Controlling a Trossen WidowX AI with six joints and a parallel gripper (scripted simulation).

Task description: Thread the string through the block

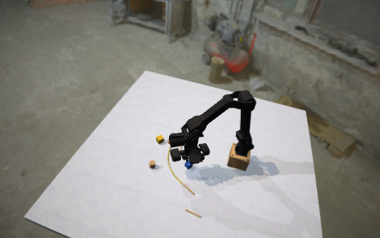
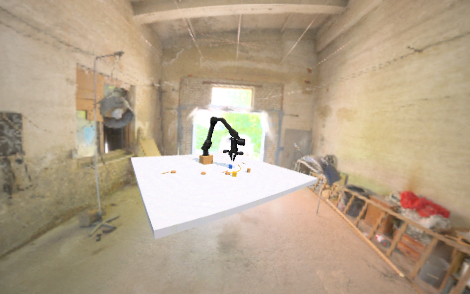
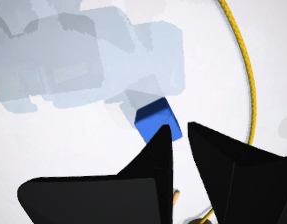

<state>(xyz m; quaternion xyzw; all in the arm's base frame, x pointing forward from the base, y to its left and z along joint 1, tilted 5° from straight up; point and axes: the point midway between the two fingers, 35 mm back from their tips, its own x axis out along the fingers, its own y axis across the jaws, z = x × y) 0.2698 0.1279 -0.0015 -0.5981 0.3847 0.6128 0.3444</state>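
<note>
The yellow string (image 1: 172, 167) (image 3: 249, 75) curves over the white table (image 1: 112, 162). The thin stick on its free end (image 1: 188, 189) lies flat toward the front. The string's other end runs under my gripper, and the round button is mostly hidden there. The wooden block (image 1: 238, 160) (image 2: 205, 159) stands at the foot of the arm, right of the gripper. My gripper (image 1: 188, 159) (image 2: 232, 156) (image 3: 178, 129) hangs low over a small blue cube (image 1: 187, 164) (image 3: 155, 120). Its fingers are nearly shut, with a narrow gap and nothing between them.
A loose stick (image 1: 193, 213) lies near the table's front. A yellow cube (image 1: 159, 139) and a short brown cylinder (image 1: 152, 163) sit left of the gripper. A stick end (image 3: 176, 196) shows on the table below the fingers.
</note>
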